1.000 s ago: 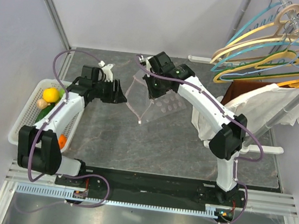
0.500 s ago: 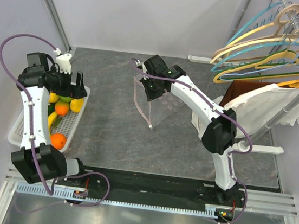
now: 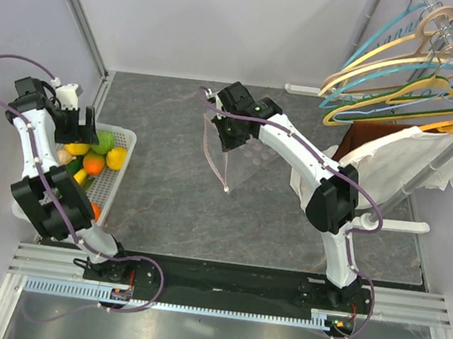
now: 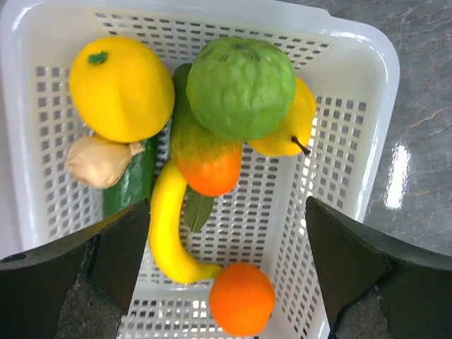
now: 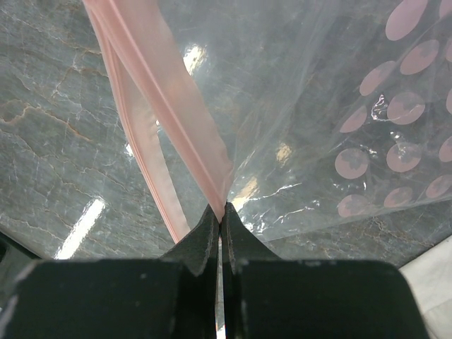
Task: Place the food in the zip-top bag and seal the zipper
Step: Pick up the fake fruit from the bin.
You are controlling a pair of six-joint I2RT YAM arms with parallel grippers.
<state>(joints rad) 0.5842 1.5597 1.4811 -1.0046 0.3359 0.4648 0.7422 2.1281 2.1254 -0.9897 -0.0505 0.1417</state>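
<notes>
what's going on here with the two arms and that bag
The right end effector is shut on the zipper of the clear dotted zip-top bag, holding its mouth lifted and unsealed. The left end effector hangs open above the white basket, where the food lies. No food shows in the bag, so loading looks not yet begun.
</notes>
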